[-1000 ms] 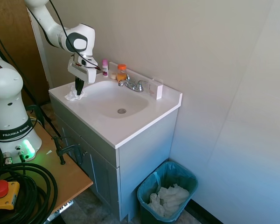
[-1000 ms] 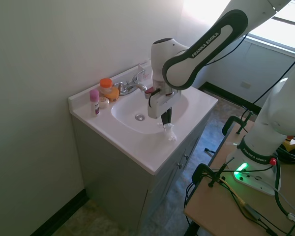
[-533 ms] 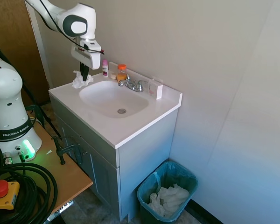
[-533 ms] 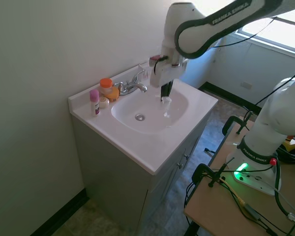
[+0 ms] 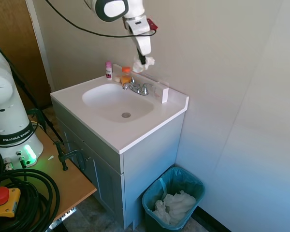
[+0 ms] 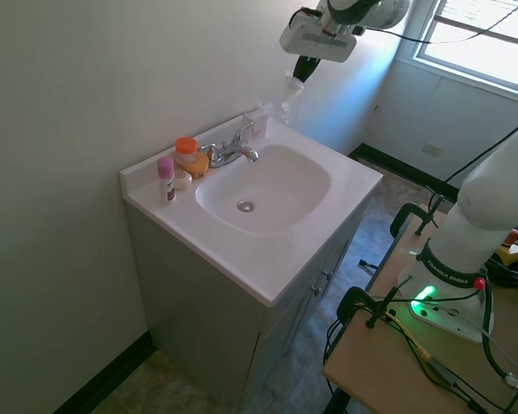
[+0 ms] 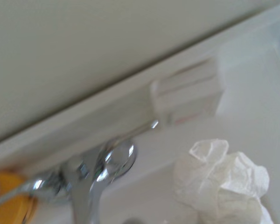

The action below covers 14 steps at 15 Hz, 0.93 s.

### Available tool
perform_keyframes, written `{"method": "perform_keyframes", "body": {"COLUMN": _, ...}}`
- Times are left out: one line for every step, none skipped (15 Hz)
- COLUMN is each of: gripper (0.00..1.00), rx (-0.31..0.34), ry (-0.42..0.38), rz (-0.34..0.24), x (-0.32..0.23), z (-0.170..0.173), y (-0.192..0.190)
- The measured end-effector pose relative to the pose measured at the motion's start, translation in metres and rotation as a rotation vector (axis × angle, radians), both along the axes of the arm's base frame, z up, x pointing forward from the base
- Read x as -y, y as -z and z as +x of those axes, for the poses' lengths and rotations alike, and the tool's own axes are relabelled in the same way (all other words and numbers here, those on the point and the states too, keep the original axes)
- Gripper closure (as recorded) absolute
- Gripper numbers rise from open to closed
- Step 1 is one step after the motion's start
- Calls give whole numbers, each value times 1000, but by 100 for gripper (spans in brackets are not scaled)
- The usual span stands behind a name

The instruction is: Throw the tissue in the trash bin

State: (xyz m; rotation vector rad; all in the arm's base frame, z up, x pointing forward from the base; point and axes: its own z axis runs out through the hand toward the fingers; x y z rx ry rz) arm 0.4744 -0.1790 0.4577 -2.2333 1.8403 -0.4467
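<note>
First exterior view | tool (image 5: 144,61) clamped on tissue (image 5: 148,62), high above faucet (image 5: 139,88), near wall | open air over counter (image 5: 135,133) | trash bin (image 5: 173,201) on floor, well apart | tissue white, crumpled

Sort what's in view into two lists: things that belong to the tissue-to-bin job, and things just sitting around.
Part of the job:
- tissue, held in the gripper above the faucet
- trash bin on the floor beside the vanity, crumpled paper already in it

Just lying about:
- faucet
- white box
- pink bottle
- orange-capped bottle
- sink basin
</note>
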Motion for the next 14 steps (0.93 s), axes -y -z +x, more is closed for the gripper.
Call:
{"method": "perform_keyframes", "body": {"gripper": 100, "rx": 14, "ry": 70, "rz": -4, "x": 36, "z": -2, "y": 8}}
{"method": "perform_keyframes", "body": {"gripper": 100, "rx": 25, "ry": 140, "rz": -10, "x": 70, "z": -7, "y": 16}}
{"method": "perform_keyframes", "body": {"gripper": 100, "rx": 29, "ry": 209, "rz": -16, "x": 101, "z": -12, "y": 26}}
{"method": "perform_keyframes", "body": {"gripper": 100, "rx": 29, "ry": 278, "rz": -19, "x": 128, "z": -16, "y": 40}}
{"method": "perform_keyframes", "body": {"gripper": 100, "rx": 21, "ry": 344, "rz": -22, "x": 152, "z": -19, "y": 56}}
{"method": "perform_keyframes", "body": {"gripper": 100, "rx": 9, "ry": 411, "rz": -23, "x": 169, "z": -17, "y": 75}}
{"method": "perform_keyframes", "body": {"gripper": 100, "rx": -10, "ry": 477, "rz": -25, "x": 185, "z": -12, "y": 97}}
{"method": "perform_keyframes", "body": {"gripper": 100, "rx": -36, "ry": 537, "rz": -28, "x": 197, "z": -3, "y": 120}}
{"method": "perform_keyframes", "body": {"gripper": 100, "rx": -65, "ry": 592, "rz": -38, "x": 208, "z": 7, "y": 142}}
{"method": "perform_keyframes", "body": {"gripper": 100, "rx": -92, "ry": 634, "rz": -51, "x": 217, "z": 15, "y": 163}}
{"method": "perform_keyframes", "body": {"gripper": 100, "rx": -122, "ry": 654, "rz": -59, "x": 224, "z": 21, "y": 184}}
{"method": "perform_keyframes", "body": {"gripper": 100, "rx": -155, "ry": 663, "rz": -64, "x": 230, "z": 26, "y": 203}}
{"method": "perform_keyframes", "body": {"gripper": 100, "rx": -186, "ry": 670, "rz": -62, "x": 235, "z": 28, "y": 220}}
{"method": "perform_keyframes", "body": {"gripper": 0, "rx": -209, "ry": 676, "rz": -53, "x": 240, "z": 29, "y": 236}}
